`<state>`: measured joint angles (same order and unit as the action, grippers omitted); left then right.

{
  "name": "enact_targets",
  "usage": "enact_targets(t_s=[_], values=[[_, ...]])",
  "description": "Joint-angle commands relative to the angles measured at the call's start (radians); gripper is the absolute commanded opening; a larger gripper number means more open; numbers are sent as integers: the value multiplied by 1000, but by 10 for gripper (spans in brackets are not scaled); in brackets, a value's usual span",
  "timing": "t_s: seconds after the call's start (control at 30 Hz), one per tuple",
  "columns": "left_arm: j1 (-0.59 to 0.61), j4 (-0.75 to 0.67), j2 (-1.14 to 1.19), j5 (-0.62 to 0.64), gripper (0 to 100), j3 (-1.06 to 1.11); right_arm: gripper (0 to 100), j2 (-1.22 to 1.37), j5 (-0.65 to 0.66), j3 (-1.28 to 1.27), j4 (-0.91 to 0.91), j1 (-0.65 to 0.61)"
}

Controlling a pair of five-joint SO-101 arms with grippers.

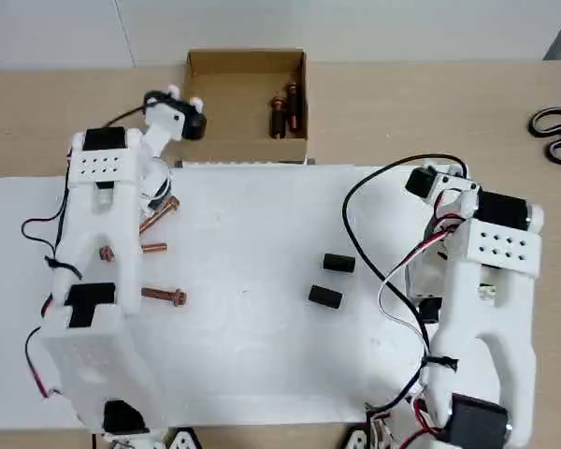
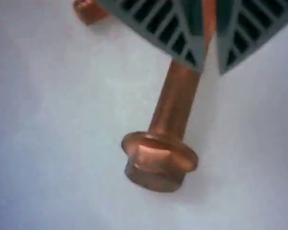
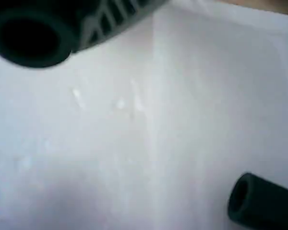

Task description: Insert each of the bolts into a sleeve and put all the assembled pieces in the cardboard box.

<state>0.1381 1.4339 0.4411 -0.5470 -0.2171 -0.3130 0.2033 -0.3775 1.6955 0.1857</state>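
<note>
My left gripper (image 2: 209, 48) is shut on the shank of a copper bolt (image 2: 161, 160), whose flanged head hangs just over the white mat. From above, this bolt (image 1: 161, 213) lies slanted under the left arm's gripper (image 1: 159, 198). Two more bolts rest nearby. Two black sleeves (image 1: 338, 263) (image 1: 325, 296) lie mid-mat. My right gripper (image 3: 72, 24) holds a black sleeve (image 3: 29, 40) against its grey finger (image 3: 113, 19). Another sleeve (image 3: 259, 203) lies on the mat beyond. The cardboard box (image 1: 201, 112) holds two assembled pieces (image 1: 285, 110).
The white mat (image 1: 252, 355) covers most of the wooden table. Black scissors (image 1: 556, 131) lie at the far right edge. Cables loop beside the right arm (image 1: 491, 271). The left arm's body (image 1: 98, 271) covers part of the bolt area.
</note>
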Motion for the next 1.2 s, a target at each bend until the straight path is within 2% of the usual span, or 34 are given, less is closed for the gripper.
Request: enact_targets(t_s=[0.0,0.23,0.53,0.7,0.97,1.1,1.17], values=[[-3,6,12,-78,10,-42,3,-44,9,5,-10,15],[0,-31,48,-104,65,-42,3,-44,8,5,-8,15],[6,-83,58,-109,69,-38,3,-39,9,5,-22,15],[5,-95,140,-109,69,-45,3,-36,9,5,-27,8],[6,-66,242,-106,64,-165,3,-36,11,5,-44,8],[2,-49,245,-106,3,-174,3,-36,9,5,-44,7],[-5,-28,245,-106,6,-174,3,-36,9,5,-44,7]])
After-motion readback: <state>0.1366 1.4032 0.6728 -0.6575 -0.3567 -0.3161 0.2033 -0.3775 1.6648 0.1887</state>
